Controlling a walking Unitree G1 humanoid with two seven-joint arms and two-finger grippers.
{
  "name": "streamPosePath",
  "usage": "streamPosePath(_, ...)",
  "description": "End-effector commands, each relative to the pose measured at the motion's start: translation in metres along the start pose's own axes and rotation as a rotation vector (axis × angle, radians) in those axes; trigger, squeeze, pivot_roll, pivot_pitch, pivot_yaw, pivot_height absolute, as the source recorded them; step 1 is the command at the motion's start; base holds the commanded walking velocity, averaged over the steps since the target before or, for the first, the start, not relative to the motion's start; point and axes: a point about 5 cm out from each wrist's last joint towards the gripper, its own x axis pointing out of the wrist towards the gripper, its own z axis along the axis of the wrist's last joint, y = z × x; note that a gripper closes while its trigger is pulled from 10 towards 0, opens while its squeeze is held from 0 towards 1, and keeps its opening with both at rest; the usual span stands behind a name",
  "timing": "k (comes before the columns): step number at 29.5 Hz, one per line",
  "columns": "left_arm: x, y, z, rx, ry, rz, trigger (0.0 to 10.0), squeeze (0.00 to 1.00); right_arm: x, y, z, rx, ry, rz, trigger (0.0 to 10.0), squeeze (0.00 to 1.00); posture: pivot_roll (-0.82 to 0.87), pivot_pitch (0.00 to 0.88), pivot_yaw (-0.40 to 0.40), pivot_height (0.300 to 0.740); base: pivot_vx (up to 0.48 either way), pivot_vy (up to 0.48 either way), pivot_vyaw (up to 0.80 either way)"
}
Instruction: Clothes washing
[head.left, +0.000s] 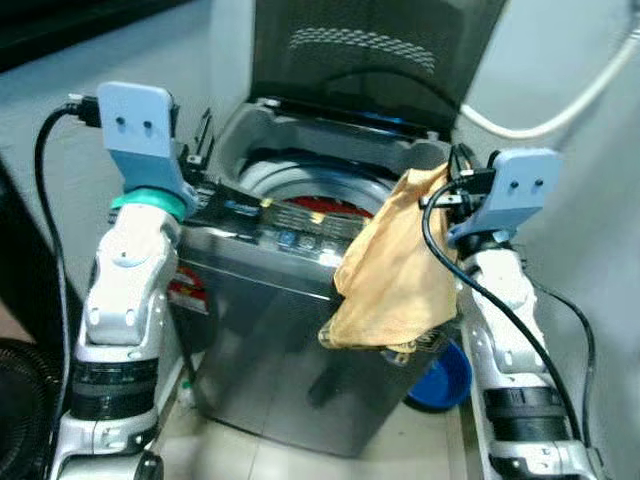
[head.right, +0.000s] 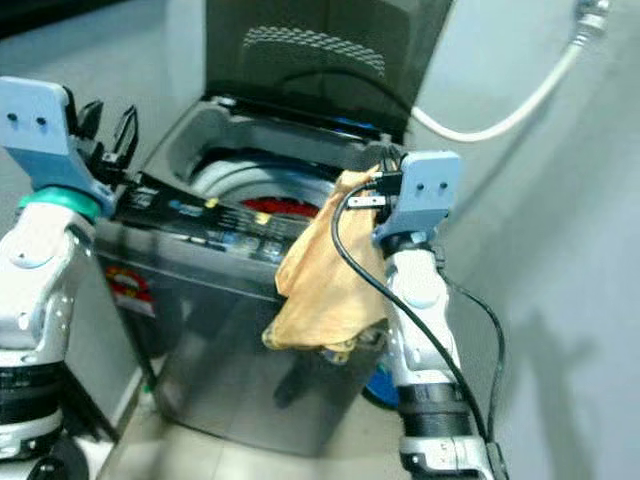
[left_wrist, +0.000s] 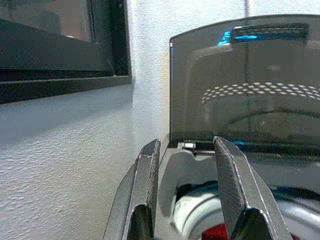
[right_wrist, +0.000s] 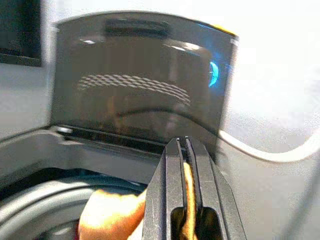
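Landmark: we take the washing machine (head.left: 300, 330) as our reference; it stands against the wall with its lid (head.left: 370, 50) raised upright behind the opening.

Left gripper (head.right: 110, 130): we see it held above the machine's left rim, near the control panel (head.left: 275, 225); its two black fingers (left_wrist: 142, 200) stand apart with nothing between them.

Drum (head.left: 300, 185): we look down into it past the control panel, and something red (head.left: 325, 207) already lies inside; we cannot tell what garment it is.

Cloth (head.left: 395, 265): a tan-yellow piece hangs over the machine's front right corner, its upper end level with the rim and its lower folds draped down the front, outside the drum.

Right gripper (right_wrist: 186, 150): we find it at the machine's right rim, its fingers pressed together on the top edge of the cloth, which shows between them in the right wrist view.

Blue basin (head.left: 445, 375): on the floor just right of the machine's base, partly behind the hanging cloth.

Hose (head.left: 560, 105): runs along the wall to the right of the lid.

Progress: we judge loading to be under way; the lid is open, one red item is in, and the cloth is lifted but not yet over the opening.

Remaining: we expect the cloth must be carried over the drum, released, and the lid closed.
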Motion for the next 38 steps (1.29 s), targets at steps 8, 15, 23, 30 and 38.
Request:
streamPosePath(8,-0.0005,-0.0053,-0.0007,0.002,0.0,-0.007,10.0,0.0,-0.0022,-0.0003,0.0008,-0.031,-0.012,0.019,10.0,0.0,0.11,0.0,-0.015,0.74,0.451,0.0,0.0)
streamPosePath(15,-0.0017,-0.0068,-0.0027,0.0,0.007,-0.007,10.0,0.0,-0.0031,-0.0012,-0.0001,-0.038,-0.009,0.019,10.0,0.0,0.11,0.0,-0.015,0.74,0.176,0.0,0.0)
streamPosePath(23,-0.0012,-0.0088,-0.0032,0.004,0.016,-0.014,10.0,0.0,-0.0034,-0.0014,-0.0001,-0.039,-0.008,0.018,10.0,0.0,0.11,0.0,-0.013,0.74,0.0,0.0,0.0)
streamPosePath(30,-0.002,-0.0102,-0.0035,0.0,0.019,-0.026,10.0,0.0,-0.004,-0.0009,-0.0007,-0.045,-0.005,0.022,10.0,0.0,0.11,0.0,-0.013,0.74,0.0,0.0,0.0)
streamPosePath(38,-0.0026,-0.0127,-0.0035,-0.003,0.019,-0.04,10.0,0.0,-0.0044,-0.0005,-0.0008,-0.043,-0.005,0.034,10.0,0.0,0.11,0.0,-0.013,0.74,0.0,0.0,0.0)
